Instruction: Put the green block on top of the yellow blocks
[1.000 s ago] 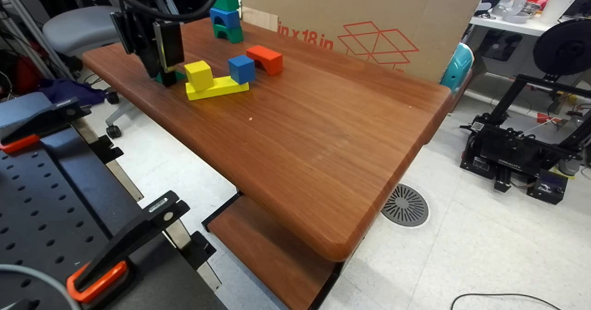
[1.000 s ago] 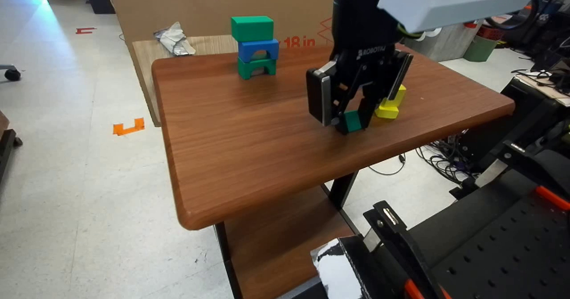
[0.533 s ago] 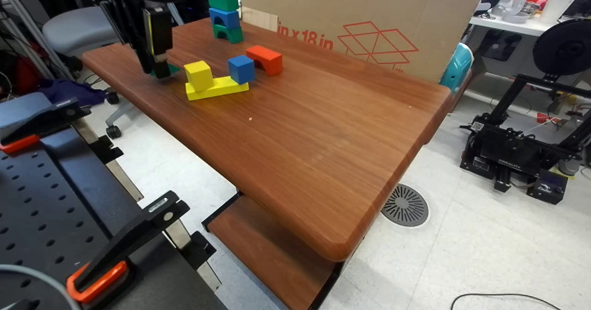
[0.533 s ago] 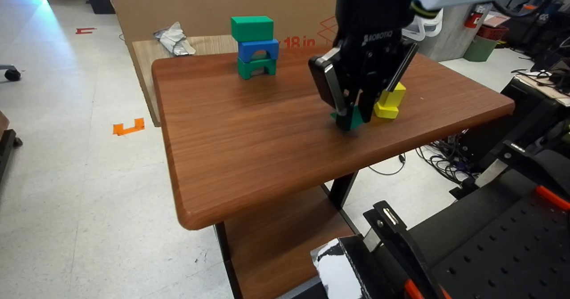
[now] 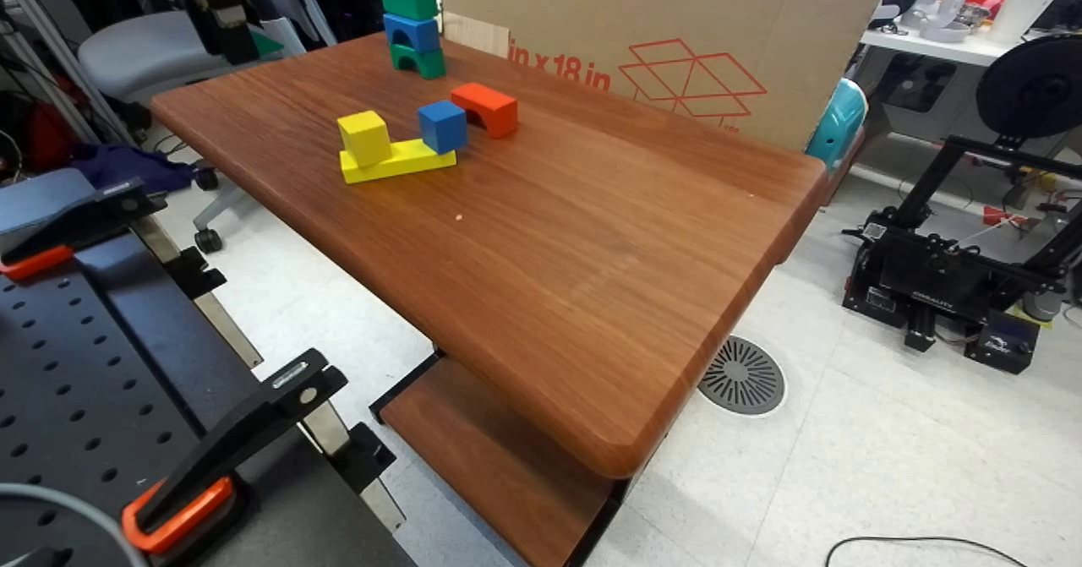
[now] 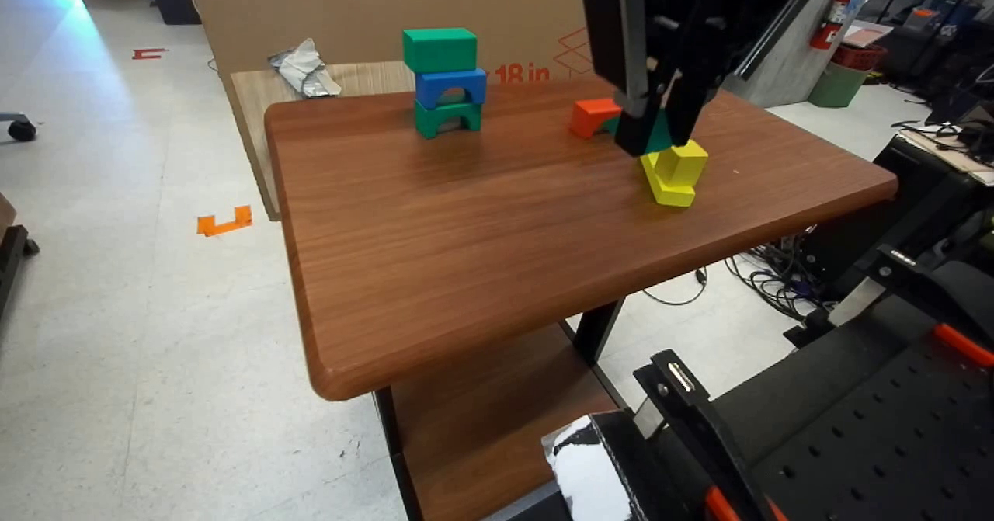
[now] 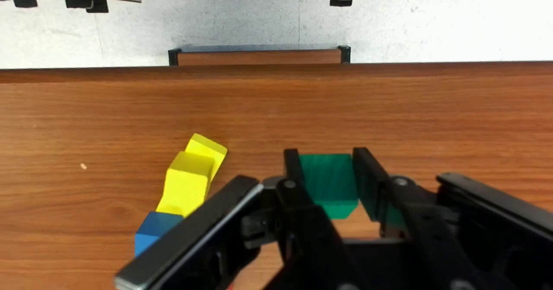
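Observation:
My gripper (image 7: 327, 155) is shut on the green block (image 7: 329, 182), with one finger on each side, and holds it above the table. In an exterior view the green block (image 6: 662, 131) shows between the fingers, up in front of the yellow blocks. In an exterior view it also shows beside the fingertips (image 5: 267, 44). A yellow cube (image 5: 364, 139) sits on one end of a long flat yellow block (image 5: 399, 164). Both yellow blocks show left of the gripper in the wrist view, apart from it.
A blue cube (image 5: 443, 128) stands at the long yellow block's other end, and a red arch block (image 5: 490, 111) is behind it. A stack of a green arch (image 6: 449, 119), a blue arch (image 6: 450, 86) and another green block (image 6: 439, 50) stands near the cardboard box (image 6: 373, 1).
My gripper has risen from the tabletop with the green block in its fingers. The yellow blocks, blue cube, red arch and stack have not moved.

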Available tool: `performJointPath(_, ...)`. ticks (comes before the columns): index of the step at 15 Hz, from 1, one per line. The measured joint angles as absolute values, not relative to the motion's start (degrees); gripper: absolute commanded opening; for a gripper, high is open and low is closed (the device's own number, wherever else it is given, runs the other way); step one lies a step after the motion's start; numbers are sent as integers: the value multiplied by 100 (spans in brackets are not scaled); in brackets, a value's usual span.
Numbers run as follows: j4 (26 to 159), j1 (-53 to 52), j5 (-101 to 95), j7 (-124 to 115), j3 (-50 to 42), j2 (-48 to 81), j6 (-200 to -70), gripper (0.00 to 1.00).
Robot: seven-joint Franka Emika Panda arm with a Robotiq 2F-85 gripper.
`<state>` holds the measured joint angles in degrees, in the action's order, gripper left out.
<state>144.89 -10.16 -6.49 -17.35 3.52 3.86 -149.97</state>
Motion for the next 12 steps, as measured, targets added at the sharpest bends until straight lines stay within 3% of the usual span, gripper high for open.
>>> performJointPath(12,14599,-215,388,-1313,107,-35,-14964,9)
